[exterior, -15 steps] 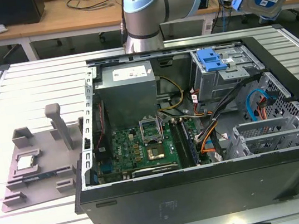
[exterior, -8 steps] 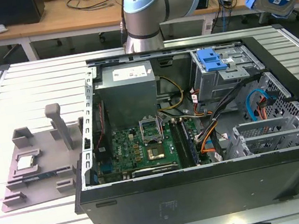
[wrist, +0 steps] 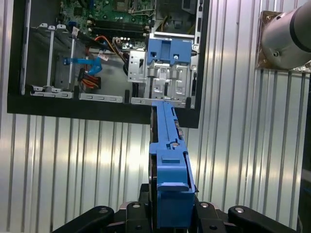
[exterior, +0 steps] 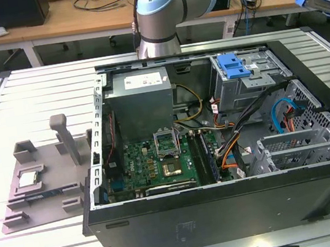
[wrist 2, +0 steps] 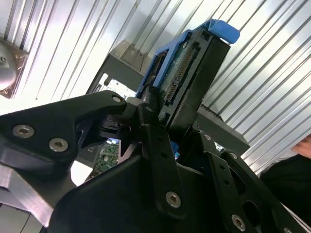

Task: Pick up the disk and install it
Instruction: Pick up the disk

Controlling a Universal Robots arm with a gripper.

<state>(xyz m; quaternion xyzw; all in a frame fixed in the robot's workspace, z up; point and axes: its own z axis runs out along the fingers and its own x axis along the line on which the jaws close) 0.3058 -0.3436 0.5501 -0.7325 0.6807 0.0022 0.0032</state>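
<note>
**Slatted metal table** (exterior: 30, 94), on which the opened computer case (exterior: 228, 213) is laid on its side so that its interior is exposed from above. The drive cage (wrist: 163, 82), marked by a blue latch (wrist: 167, 51), is set at the case's edge toward the arm. The disk (wrist: 170, 160) is held edge-on outside the case, aligned with the cage. It is clamped at one end by the closed fingers (wrist 2: 153, 131) of the gripper (wrist: 170, 213), apparently so the free end faces the bay.

The arm (exterior: 164, 12) holds its hand (wrist: 171, 212) clamped tight.

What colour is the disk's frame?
The disk has a blue frame, clearest in the first wrist view.
</note>
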